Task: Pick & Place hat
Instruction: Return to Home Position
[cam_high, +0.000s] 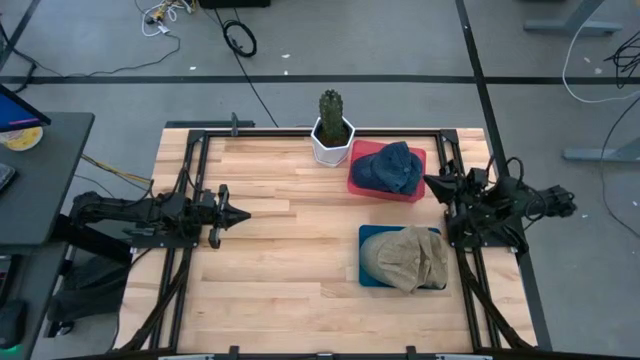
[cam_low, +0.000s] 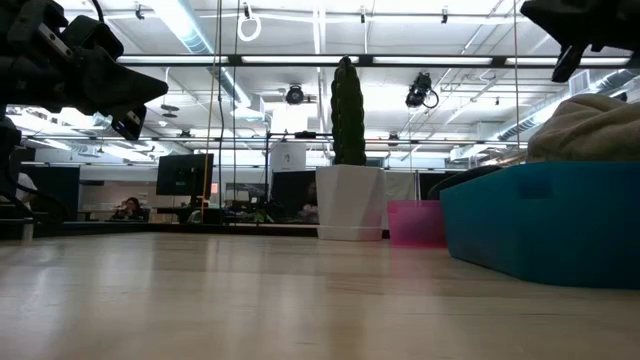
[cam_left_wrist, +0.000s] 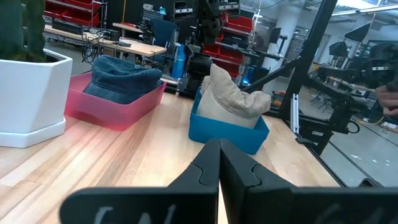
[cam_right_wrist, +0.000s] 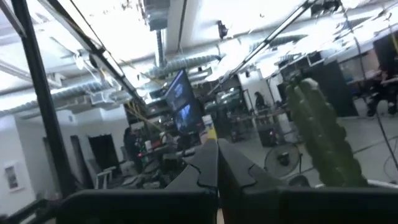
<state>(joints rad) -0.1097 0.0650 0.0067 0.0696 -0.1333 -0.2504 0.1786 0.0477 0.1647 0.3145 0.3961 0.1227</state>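
High view: tan fabric caps (cam_high: 405, 258) seen heaped in blue plastic bin (cam_high: 366, 274), right side of wooden table (cam_high: 280, 270). Left gripper (cam_high: 240, 214) held over table's left half. Right gripper (cam_high: 430, 182) held at right edge, beside red bin (cam_high: 358, 186) containing dark blue hat (cam_high: 392, 166).
Low view: caps mounded above bin rim.
Left wrist view: fingers (cam_left_wrist: 196, 177) pressed together, nothing gripped.
Right wrist view: fingers (cam_right_wrist: 193, 174) likewise closed, empty.

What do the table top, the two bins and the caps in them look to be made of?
The table top: pale wood planks, visible grain and seams, slight sheen. The blue bin and pink bin: probably plastic, smooth, thin walls. The brown cap and blue cap: soft fabric, creased and slumped; weave unclear.
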